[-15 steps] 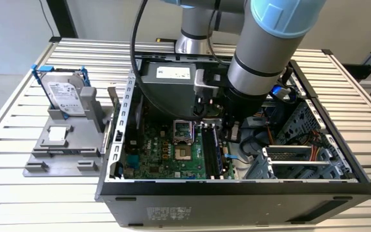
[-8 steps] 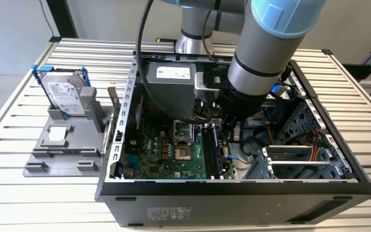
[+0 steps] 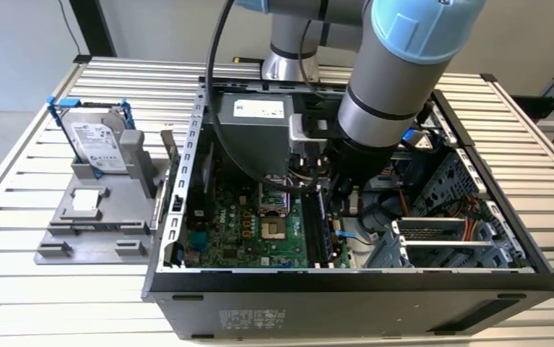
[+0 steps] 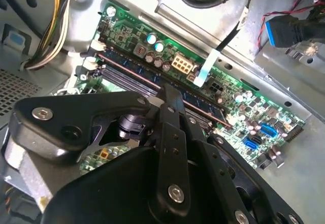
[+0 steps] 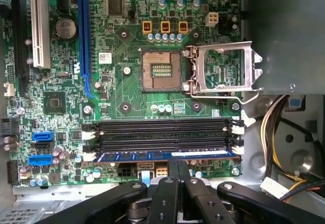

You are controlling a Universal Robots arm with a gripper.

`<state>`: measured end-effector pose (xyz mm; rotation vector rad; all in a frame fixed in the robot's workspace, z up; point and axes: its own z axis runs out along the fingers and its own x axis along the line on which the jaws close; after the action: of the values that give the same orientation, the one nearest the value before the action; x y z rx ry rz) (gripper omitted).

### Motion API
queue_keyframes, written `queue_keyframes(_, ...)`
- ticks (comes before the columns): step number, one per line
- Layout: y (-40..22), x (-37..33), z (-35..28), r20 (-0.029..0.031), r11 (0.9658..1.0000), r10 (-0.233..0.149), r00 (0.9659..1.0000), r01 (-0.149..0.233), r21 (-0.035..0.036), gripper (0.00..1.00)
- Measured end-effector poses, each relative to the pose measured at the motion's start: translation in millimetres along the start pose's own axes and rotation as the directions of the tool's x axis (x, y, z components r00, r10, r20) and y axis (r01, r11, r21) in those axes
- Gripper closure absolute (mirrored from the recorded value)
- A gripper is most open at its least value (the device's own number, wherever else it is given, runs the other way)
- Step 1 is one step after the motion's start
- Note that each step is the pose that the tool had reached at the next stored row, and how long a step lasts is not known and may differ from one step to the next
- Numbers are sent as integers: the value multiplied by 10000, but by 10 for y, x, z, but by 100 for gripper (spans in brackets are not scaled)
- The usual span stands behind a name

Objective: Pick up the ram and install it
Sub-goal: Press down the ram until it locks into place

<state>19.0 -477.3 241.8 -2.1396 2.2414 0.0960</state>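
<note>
While my black two-fingered pincer (image 5: 179, 170) is hanging low inside the open black desktop computer case (image 3: 354, 278), I am judging that the install step is in hand, the picking up being done: the ram (image 5: 167, 155), a long, thin, dark blue-black circuit stick, is sitting in the memory slot nearest my fingers on the green motherboard (image 5: 127, 82), beside the three bare black memory slots (image 5: 162, 132). My fingers are closing together over the stick's upper edge near its middle, and I am reading them as shut on it, pressing or gripping, though I cannot tell how firmly. In the first wrist view the stick's long axis is running in line with its slot and parallel to the bare slots, from one white end latch (image 5: 238, 152) toward the other, flat faces standing upright and the contact edge pointing down into the board. In the second wrist view the same stick (image 4: 152, 79) is lying level along its slot. Whether it is fully seated I cannot tell. By my judgement, what the seating is calling for is even, straight downward pressure, keeping the stick square so both latches can close.
</note>
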Motion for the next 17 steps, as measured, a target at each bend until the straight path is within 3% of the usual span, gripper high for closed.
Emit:
queue_keyframes(6,12,27,65,0,10000,41,10000,-41,9,100)
queue_keyframes(17,8,73,251,-21,9999,113,9999,-113,10,100)
